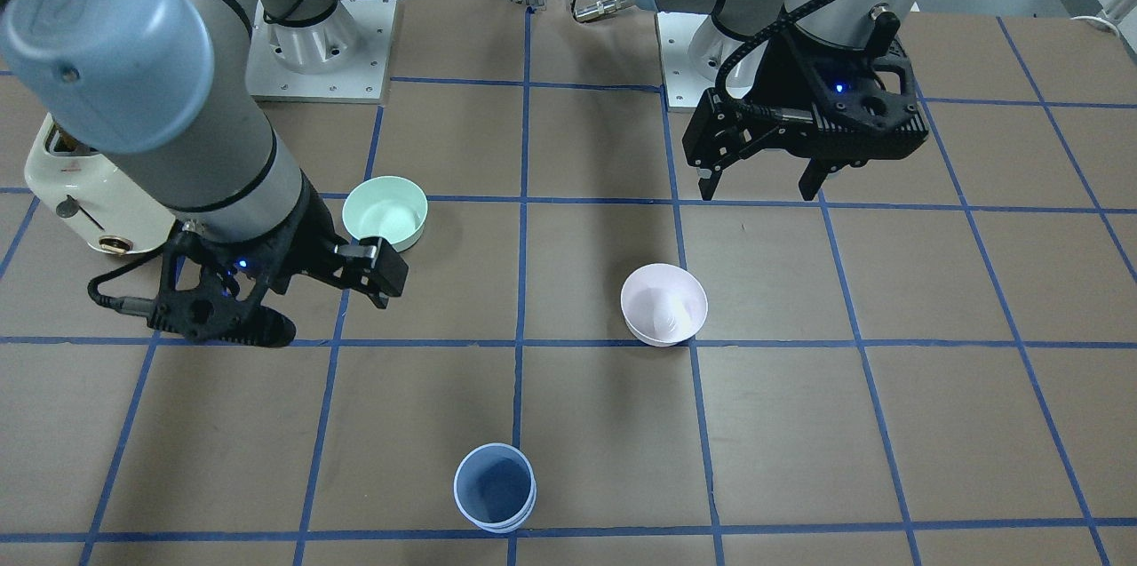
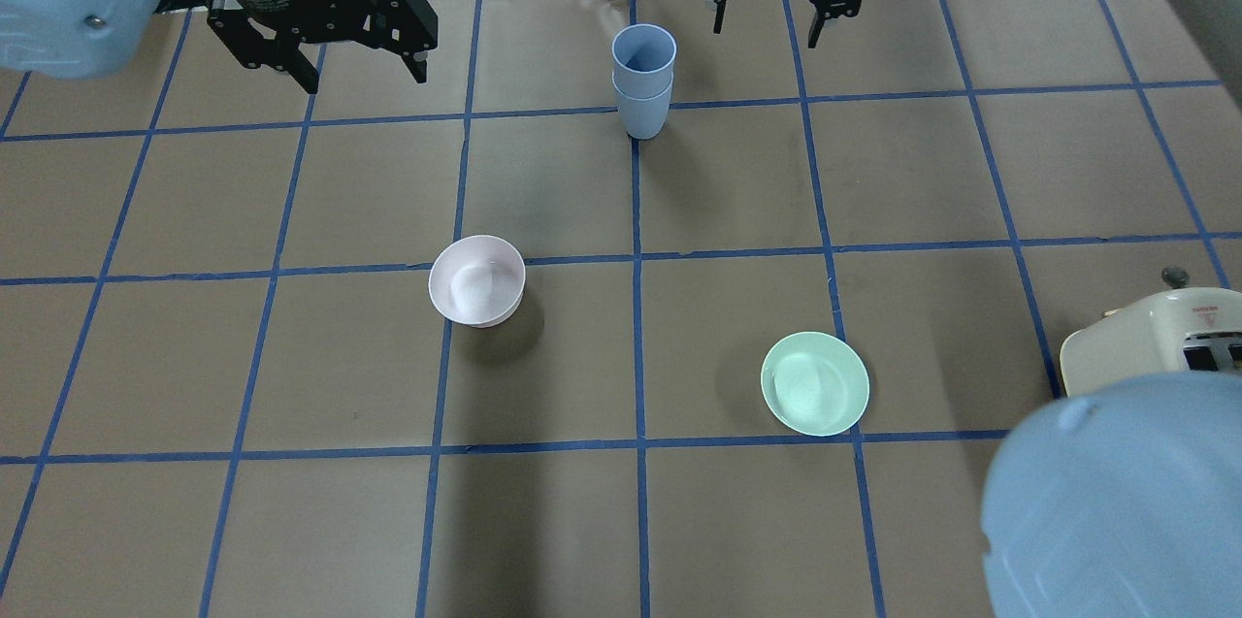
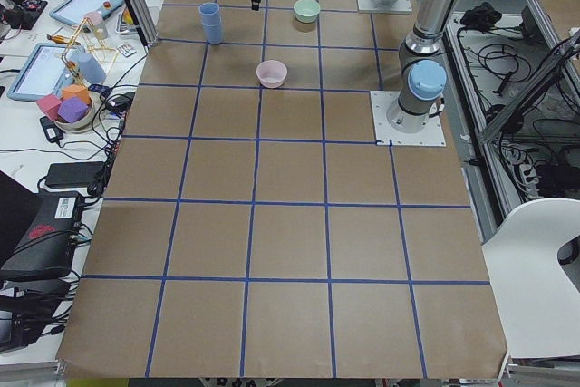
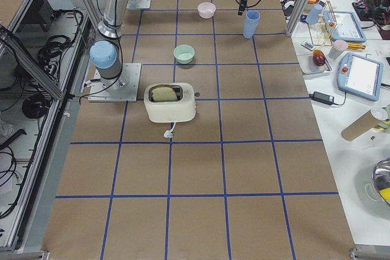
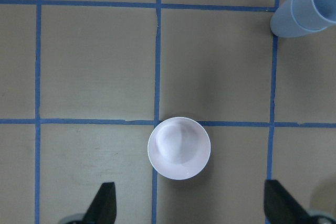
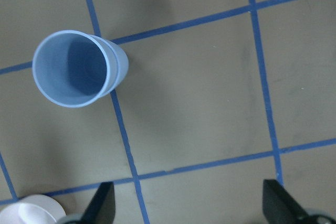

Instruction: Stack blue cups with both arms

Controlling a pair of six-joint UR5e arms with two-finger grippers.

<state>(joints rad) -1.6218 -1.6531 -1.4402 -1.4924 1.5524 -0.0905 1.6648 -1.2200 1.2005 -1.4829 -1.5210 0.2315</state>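
The two blue cups (image 1: pixel 495 486) stand nested, one inside the other, upright on a blue tape line at the table's far side from the robot. They also show in the overhead view (image 2: pixel 642 84), at the left wrist view's top right (image 5: pixel 304 6) and in the right wrist view's upper left (image 6: pixel 79 69). My left gripper (image 1: pixel 759 193) is open and empty, high above the table (image 2: pixel 366 80), to the stack's left. My right gripper (image 1: pixel 329 313) is open and empty, raised (image 2: pixel 766 31), to the stack's right. Neither touches the cups.
A pale pink bowl (image 2: pixel 476 280) sits left of the table's middle, under my left wrist camera (image 5: pixel 179 148). A mint-green bowl (image 2: pixel 815 383) sits nearer the robot on the right. A cream toaster (image 2: pixel 1155 341) stands at the right edge. Cables and clutter lie beyond the far edge.
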